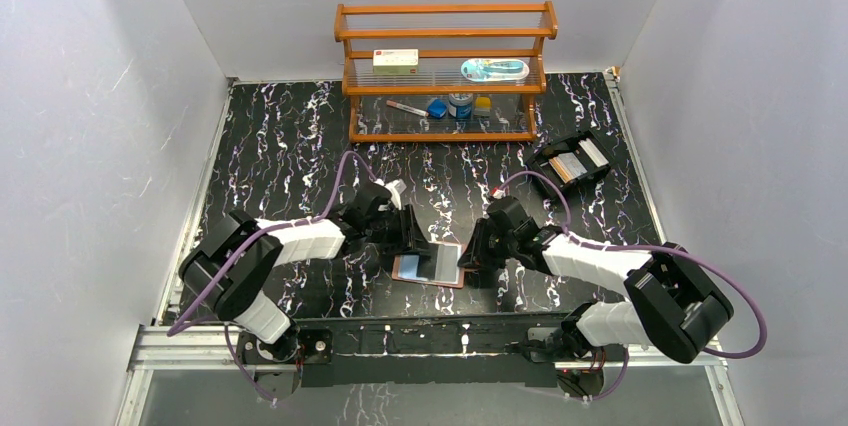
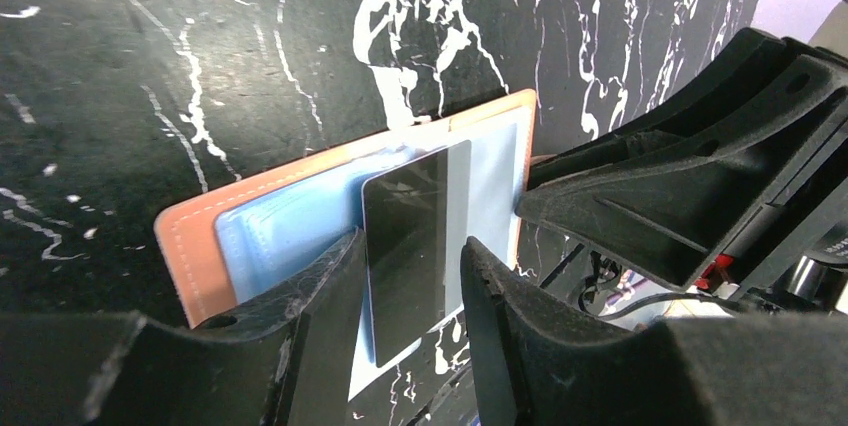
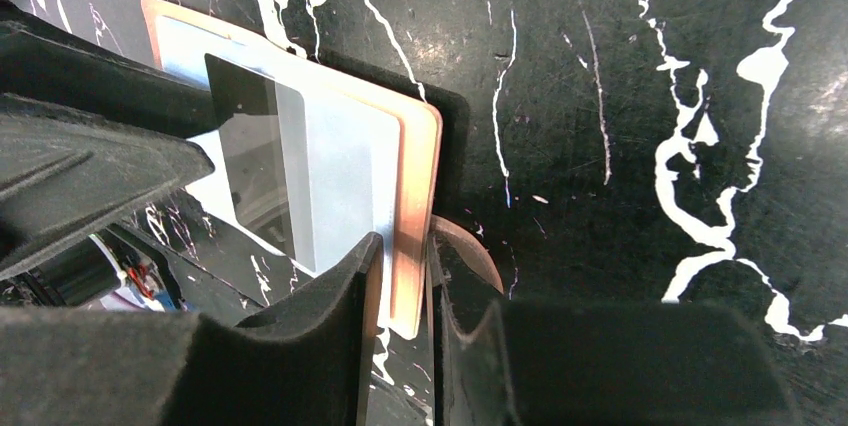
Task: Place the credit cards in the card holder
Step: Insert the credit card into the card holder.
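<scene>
one card (image 2: 405, 246) sits partway in a sleeve of the open card holder (image 1: 404, 268), flat on the table (image 1: 280, 146) between my arms; left jaws parted astride it, right jaws clenched on the cover's edge; more cards (image 1: 570, 164) seemingly wait in the tray (image 1: 541, 160)

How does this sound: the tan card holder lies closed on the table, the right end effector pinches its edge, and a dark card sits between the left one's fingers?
The card holder lies open, not closed: the left wrist view shows its bluish sleeves facing up. The right end effector does pinch its edge, and the dark card sits between the left end effector's fingers.
</scene>
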